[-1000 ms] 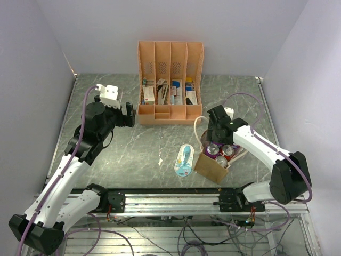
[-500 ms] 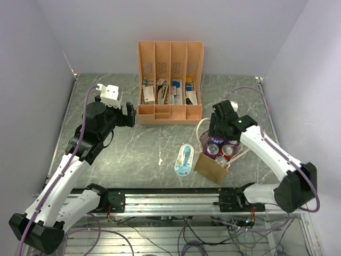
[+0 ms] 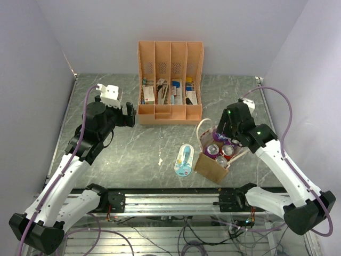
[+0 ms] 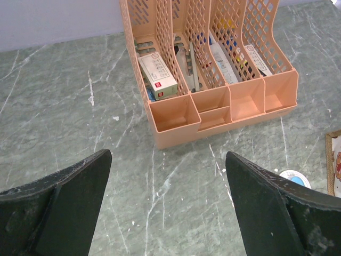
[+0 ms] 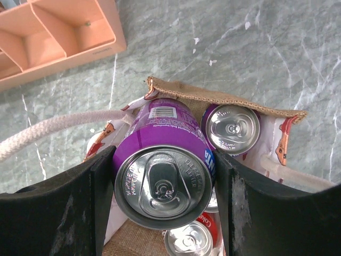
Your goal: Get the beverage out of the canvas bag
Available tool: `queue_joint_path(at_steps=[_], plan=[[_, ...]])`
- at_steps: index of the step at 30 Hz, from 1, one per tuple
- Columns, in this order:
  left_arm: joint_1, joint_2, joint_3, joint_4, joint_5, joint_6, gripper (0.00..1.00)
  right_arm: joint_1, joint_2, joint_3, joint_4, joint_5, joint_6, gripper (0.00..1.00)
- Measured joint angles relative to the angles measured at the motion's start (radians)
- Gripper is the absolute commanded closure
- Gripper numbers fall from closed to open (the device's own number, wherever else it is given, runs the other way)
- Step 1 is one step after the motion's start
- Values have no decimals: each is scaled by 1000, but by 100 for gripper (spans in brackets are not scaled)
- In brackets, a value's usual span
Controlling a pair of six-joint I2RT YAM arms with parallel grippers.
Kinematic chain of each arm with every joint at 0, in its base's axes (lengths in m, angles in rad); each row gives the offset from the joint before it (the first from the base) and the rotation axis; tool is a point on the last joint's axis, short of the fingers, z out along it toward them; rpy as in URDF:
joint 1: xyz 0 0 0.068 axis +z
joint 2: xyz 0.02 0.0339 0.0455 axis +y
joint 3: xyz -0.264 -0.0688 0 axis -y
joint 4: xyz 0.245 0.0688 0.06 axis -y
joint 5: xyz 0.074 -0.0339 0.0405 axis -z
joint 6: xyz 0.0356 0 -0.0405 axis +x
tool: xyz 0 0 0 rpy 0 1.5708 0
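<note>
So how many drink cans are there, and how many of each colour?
Purple metal drink cans: 3 (one gripped by the right end effector, two in the tan canvas bag)
Red metal drink can: 1
Metal can of hidden colour: 1
Total: 5

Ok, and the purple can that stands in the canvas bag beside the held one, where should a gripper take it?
Grip the purple can by its round side wall just under the top rim, coming straight down from above. It stands upright, lid up, and the walls of the canvas bag close off its sides.
</note>
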Motion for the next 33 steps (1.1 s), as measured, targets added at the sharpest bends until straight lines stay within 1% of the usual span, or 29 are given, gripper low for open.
queue_joint_path(at_steps=[5,10,20,23,28,31,33], plan=[[0,0,0,0,0,0,2,0,-30,35,-15,36,14,100],[0,0,0,0,0,0,2,0,-31,127,-40,96,14,100],[0,0,0,0,0,0,2,0,-23,259,-52,224,-34,100],[0,0,0,0,0,0,2,0,-1,286,-31,268,-55,100],[0,0,0,0,0,0,2,-14,65,286,31,334,-88,100],[0,1,0,0,0,0,2,-51,125,279,80,336,-106,100],[0,3,0,0,0,0,2,-101,175,277,115,310,-113,100]])
